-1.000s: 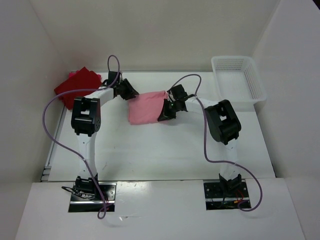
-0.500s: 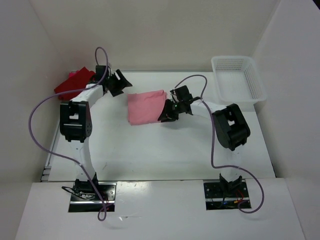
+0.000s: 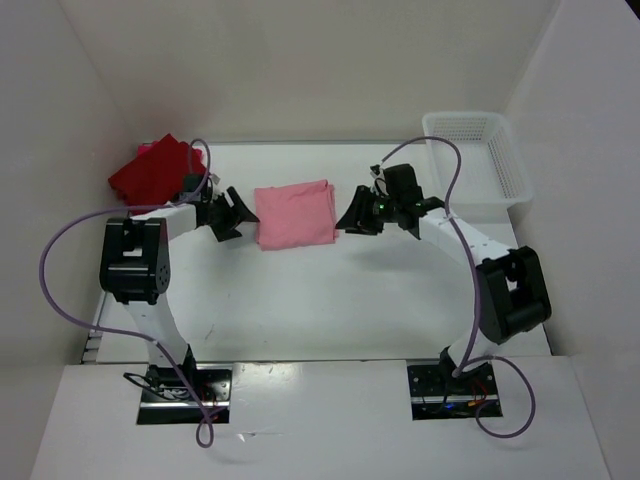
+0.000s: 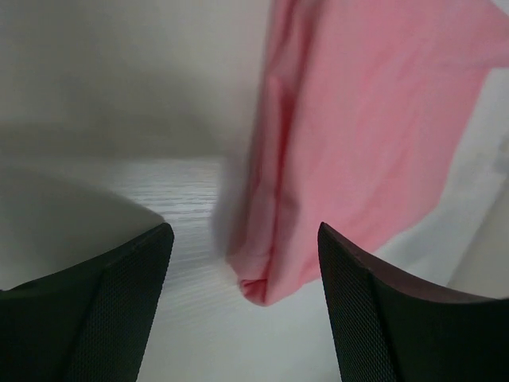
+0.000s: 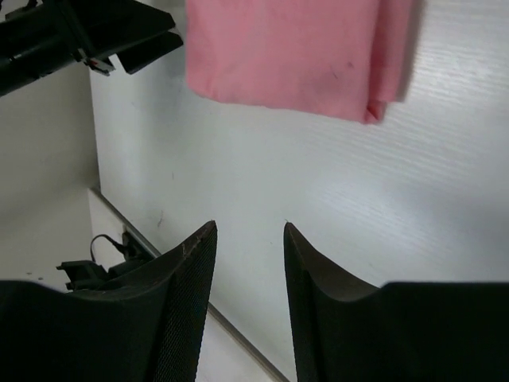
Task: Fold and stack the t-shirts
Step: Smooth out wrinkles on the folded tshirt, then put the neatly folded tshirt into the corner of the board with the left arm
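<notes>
Lying folded, pink t-shirt (image 3: 295,213), outside mesh basket (image 3: 472,165)

light pink shirt (image 4: 366,119) cropped at top, blurred

left gripper (image 3: 233,212): jaws wide apart, empty, pointing right
right gripper (image 3: 349,216): jaws apart, empty, pointing left
arms: both elbows bent outward

A white plastic mesh basket (image 3: 437,160) stands upright on the white table (image 3: 330,290), at the table's far right corner (close against the side wall). Plain white walls (image 3: 300,60) enclose the table's far, left and right edges.
</notes>
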